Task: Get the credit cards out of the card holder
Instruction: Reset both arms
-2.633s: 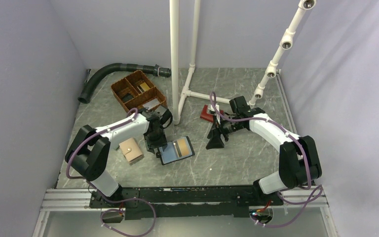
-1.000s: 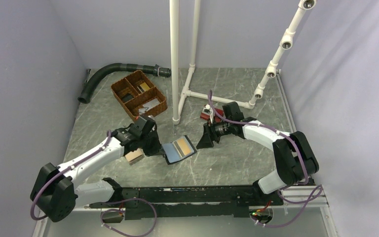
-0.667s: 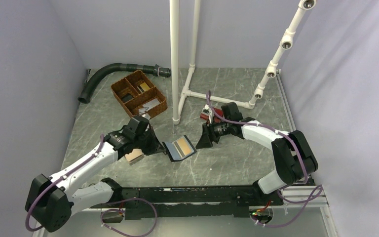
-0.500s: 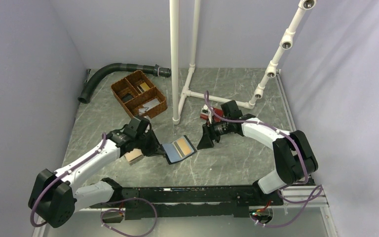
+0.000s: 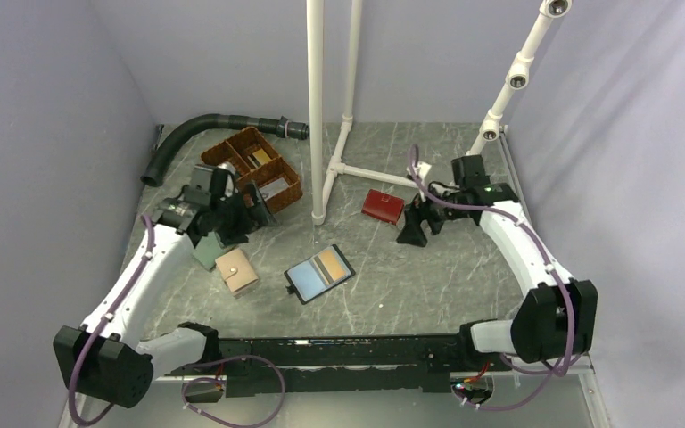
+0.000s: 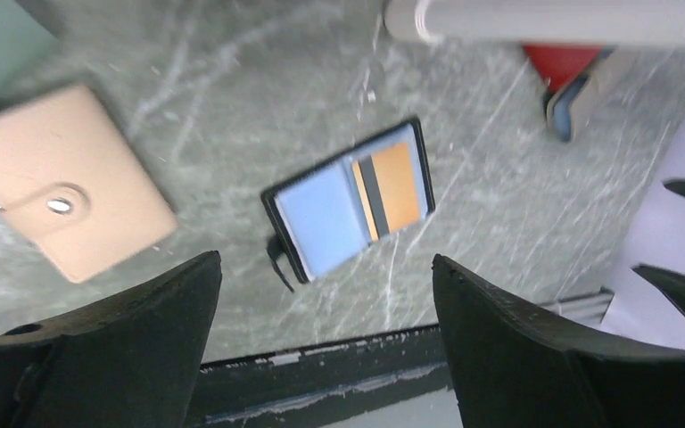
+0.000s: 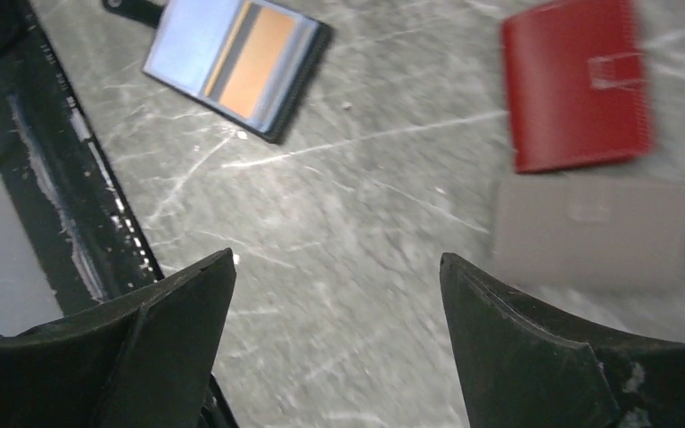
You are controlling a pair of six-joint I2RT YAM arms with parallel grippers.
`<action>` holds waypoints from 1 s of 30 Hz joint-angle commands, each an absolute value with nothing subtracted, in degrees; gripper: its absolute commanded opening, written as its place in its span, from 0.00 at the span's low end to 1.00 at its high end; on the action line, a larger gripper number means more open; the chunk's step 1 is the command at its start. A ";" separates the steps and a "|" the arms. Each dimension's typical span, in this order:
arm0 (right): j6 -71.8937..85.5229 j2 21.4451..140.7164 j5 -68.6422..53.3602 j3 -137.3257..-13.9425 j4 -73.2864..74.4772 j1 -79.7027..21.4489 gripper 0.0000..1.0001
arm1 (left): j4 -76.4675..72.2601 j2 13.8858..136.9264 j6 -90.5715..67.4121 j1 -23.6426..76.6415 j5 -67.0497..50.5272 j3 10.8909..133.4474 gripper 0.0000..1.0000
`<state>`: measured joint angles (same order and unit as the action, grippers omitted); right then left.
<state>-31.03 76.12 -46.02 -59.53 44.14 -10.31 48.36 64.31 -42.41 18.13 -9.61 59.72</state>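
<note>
Black-edged bifold card holder lying open near centre, orange-yellow plastic card inside it, my left gripper and right gripper both spread wide, empty.

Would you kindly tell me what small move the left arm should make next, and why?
Probably keep drawing the left pincer up and back, away from the card holder. It lies open on the table with the orange card still tucked in, and the right pincer is likewise open, empty and away from it.
</note>
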 commanded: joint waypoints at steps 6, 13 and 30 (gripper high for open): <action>-32.33 71.67 -41.66 -76.78 59.34 3.71 0.95 | 53.52 61.35 -33.23 7.29 -8.23 73.20 0.99; -19.88 66.53 -38.25 -79.08 54.37 8.52 1.00 | 55.57 59.72 -32.32 6.86 -6.84 77.09 0.99; -11.20 60.86 -47.87 -75.88 51.97 13.53 1.00 | 55.67 55.10 -33.13 6.86 -8.69 74.89 1.00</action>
